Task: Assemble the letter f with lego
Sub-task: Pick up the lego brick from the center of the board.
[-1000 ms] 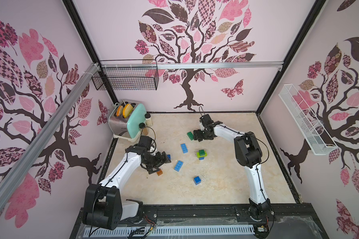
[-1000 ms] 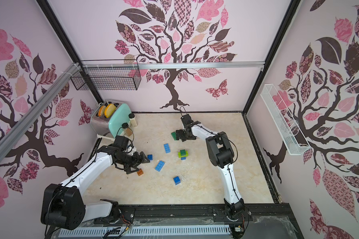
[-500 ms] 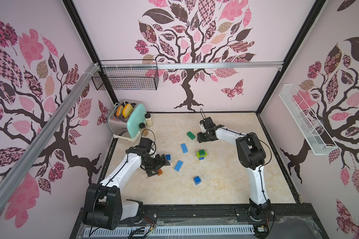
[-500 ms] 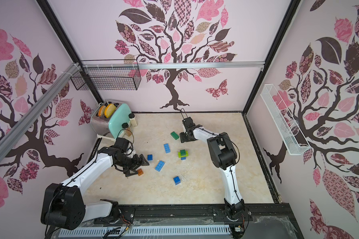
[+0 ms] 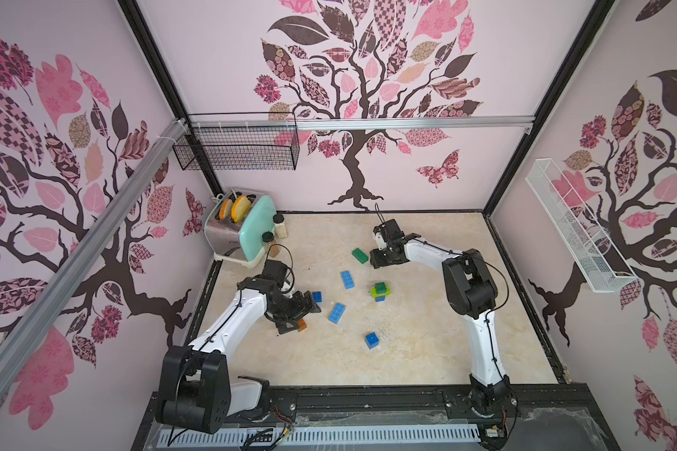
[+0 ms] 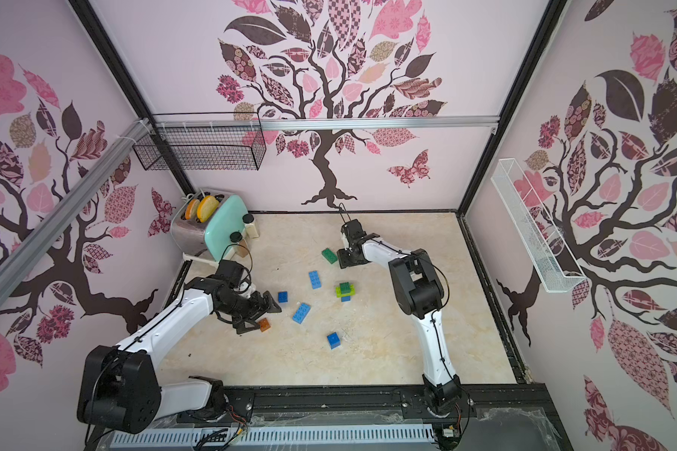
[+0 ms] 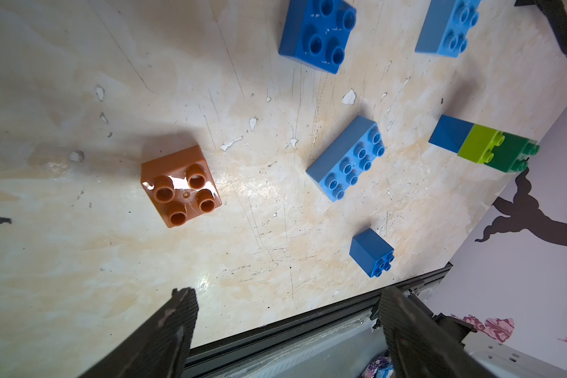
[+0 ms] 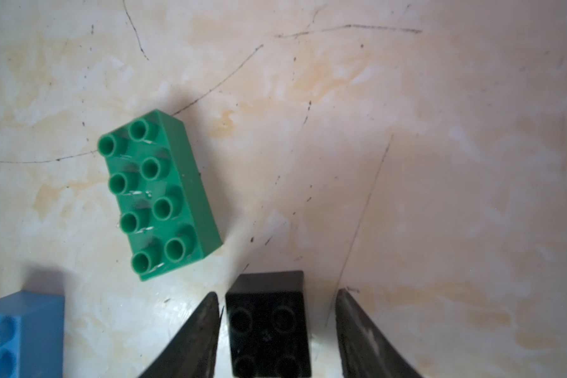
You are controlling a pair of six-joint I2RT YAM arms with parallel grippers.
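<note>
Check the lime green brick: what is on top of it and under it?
A dark green brick sits on the lime green brick, which stands on a blue brick. The studs where they join are covered.

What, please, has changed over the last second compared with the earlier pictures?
The right gripper stayed beside the dark green brick, and its jaws narrowed around the black brick, with a gap left on one side. The left gripper stayed open near the brown brick, and the other bricks lie where they were.
</note>
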